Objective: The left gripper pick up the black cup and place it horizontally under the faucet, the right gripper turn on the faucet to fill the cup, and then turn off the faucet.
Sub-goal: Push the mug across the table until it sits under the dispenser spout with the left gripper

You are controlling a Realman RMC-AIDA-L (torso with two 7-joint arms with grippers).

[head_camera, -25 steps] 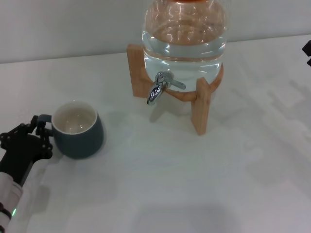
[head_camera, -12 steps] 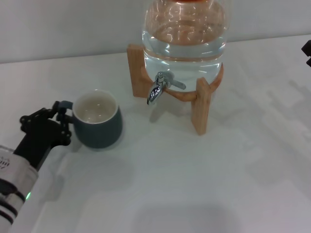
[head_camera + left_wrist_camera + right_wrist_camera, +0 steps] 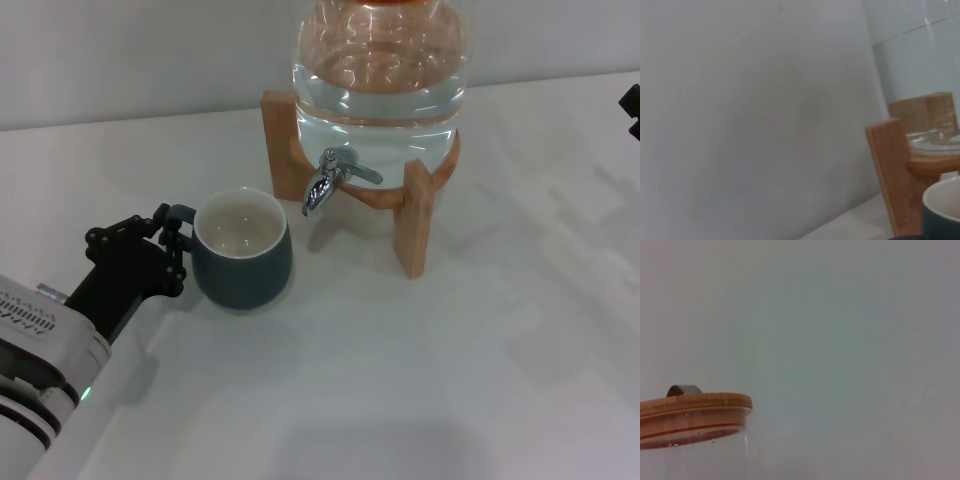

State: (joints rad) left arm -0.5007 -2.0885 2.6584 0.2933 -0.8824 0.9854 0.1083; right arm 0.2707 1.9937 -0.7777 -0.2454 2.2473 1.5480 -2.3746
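Dark teal cup (image 3: 242, 252) handling is the step in hand: the left gripper (image 3: 172, 243), in the lower left of the head view, is clenched on the cup's small loop handle, its dark fingers wrapped around it while the white housing trails off toward the bottom left corner. The cup sits upright just left of centre, cream interior showing and empty, with its rim to the left of and below the faucet (image 3: 322, 186). It is near the spout but not yet beneath it; whether its base touches the white table (image 3: 420, 380) or hangs just above it cannot be told.

The faucet juts from the front of the clear glass jar (image 3: 380, 70), which is partly filled with water and rests on a wooden stand (image 3: 412, 215) at upper centre. The lever reads as not yet turned, and no water runs.

The right gripper (image 3: 631, 106) shows only as a dark sliver at the right edge of the head view, well apart from the faucet; its fingers cannot be judged.

By my reading, the next move calls for carrying the cup rightward until its mouth is under the spout, kept level and clear of the stand's near leg.
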